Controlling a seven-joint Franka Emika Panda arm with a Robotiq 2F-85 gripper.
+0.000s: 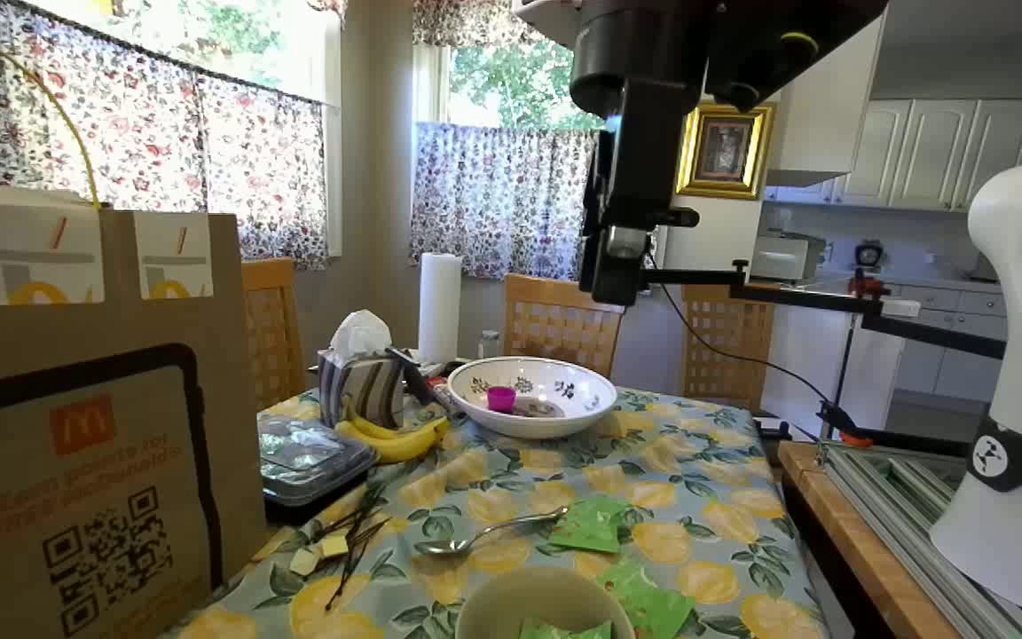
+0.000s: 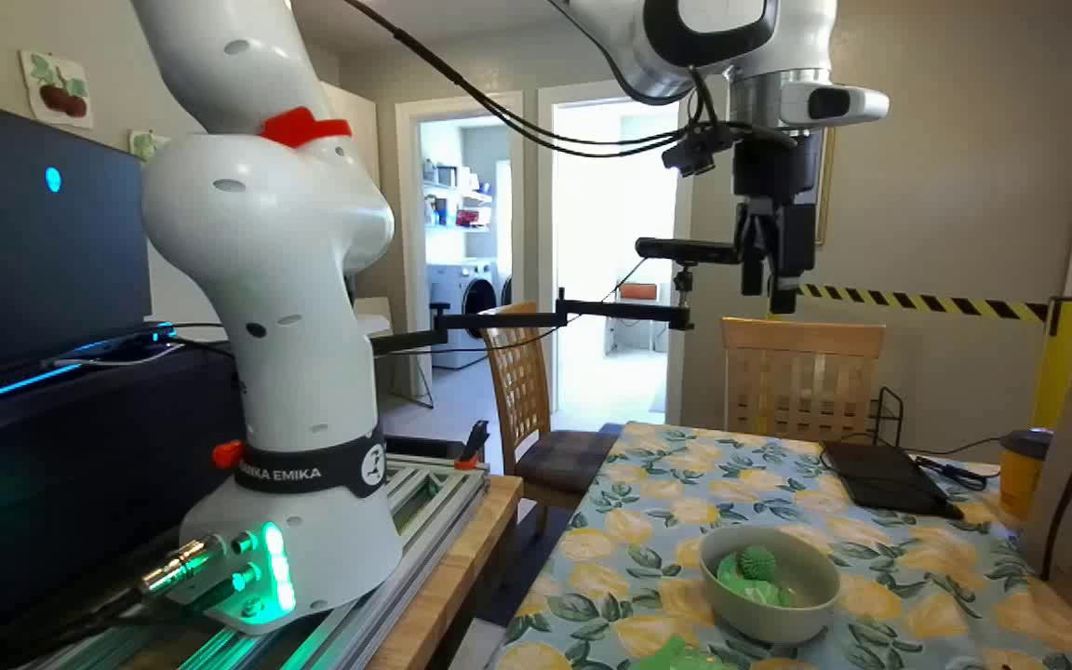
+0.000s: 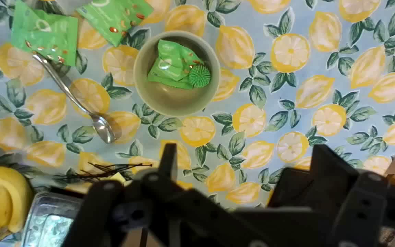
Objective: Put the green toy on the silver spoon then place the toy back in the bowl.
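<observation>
A green toy [image 3: 199, 76], a small vivid ball bristling with short spines, sits in a pale green bowl [image 3: 180, 106] on a lemon-print tablecloth [image 3: 269, 113], overlapping a crinkled green snack packet [image 3: 171, 63] that shares the bowl, as seen in the wrist view. A silver spoon [image 3: 71, 96] lies on the cloth near the bowl and apart from it, the tip of its handle at the edge of another green packet [image 3: 46, 34]. Farther along the cloth, in an exterior view, a white bowl [image 1: 529, 428] painted with leafy motifs holds a magenta cup [image 1: 501, 398]. Bananas [image 1: 397, 443] lie near it, next to a clear-lidded tray [image 1: 311, 457] whose contents are hard to make out and a striped tissue box [image 1: 361, 390] with a white tissue [image 1: 361, 335] standing from its top. A McDonald's paper bag [image 1: 103, 355], its inside hidden, looms in that view's foreground. The white Franka Emika arm [image 2: 280, 270] climbs and bends out above the cloth, its gripper [image 3: 244, 149] pointing straight down, well apart from the cloth in both exterior views. The jaws stand spread to a wide gap and hold nothing, the fingers [image 3: 168, 161] reaching up from the bottom of the wrist view.
</observation>
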